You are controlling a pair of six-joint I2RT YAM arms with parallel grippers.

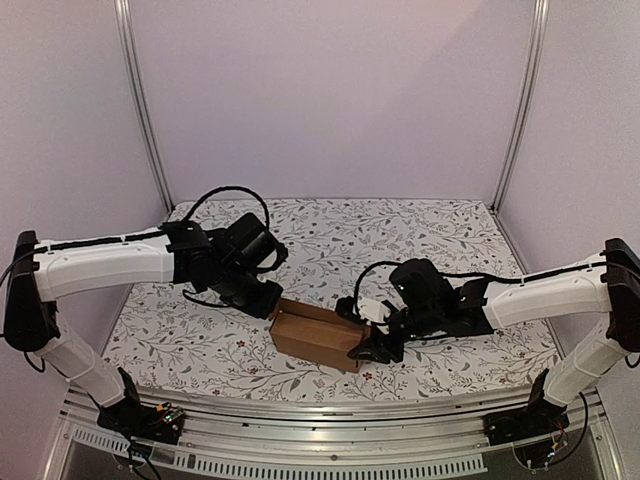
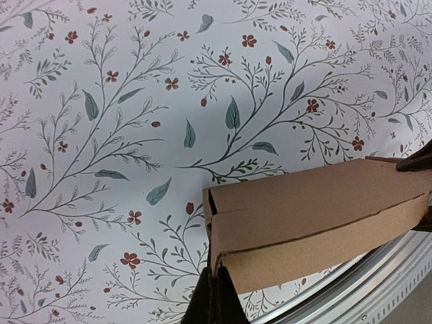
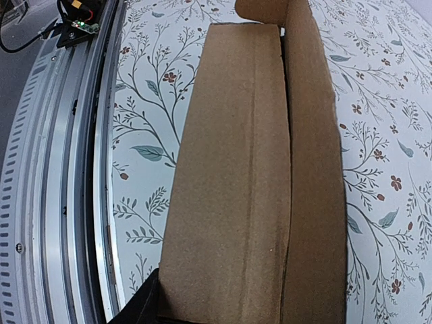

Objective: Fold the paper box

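**Box pinned at both ends, long fold in hand**

Left gripper (image 2: 214, 297): jaws showing together in the wrist view, pinching a thin cardboard edge at the left end of the paper box (image 1: 318, 335). Appearing to anchor that end so the panels cannot slide while the opposite end is being worked.

Right gripper (image 1: 372, 345): sitting at the right end of the box, jaws part-way apart, dark fingertip (image 3: 143, 304) lying against the near lower corner of the cardboard. Not possible to tell whether clamping a wall or merely bracing it.

Paper box: lying near the front middle of the table (image 1: 440, 230), between the two grippers, long axis running left to right, just behind the aluminium front rail (image 1: 330, 410). Looking partly formed: broad top panel lying over the body, long seam standing slightly open along its length, small flap (image 3: 260, 10) sticking up at the far end in the right wrist view.

Judging the placement: holding both short ends leaves the long panel free to be pressed down. Judging the remaining work: closing the seam and tucking the raised flap.

Noting one risk: thin pinch on the left possibly tearing or slipping if the right end is pushed hard.
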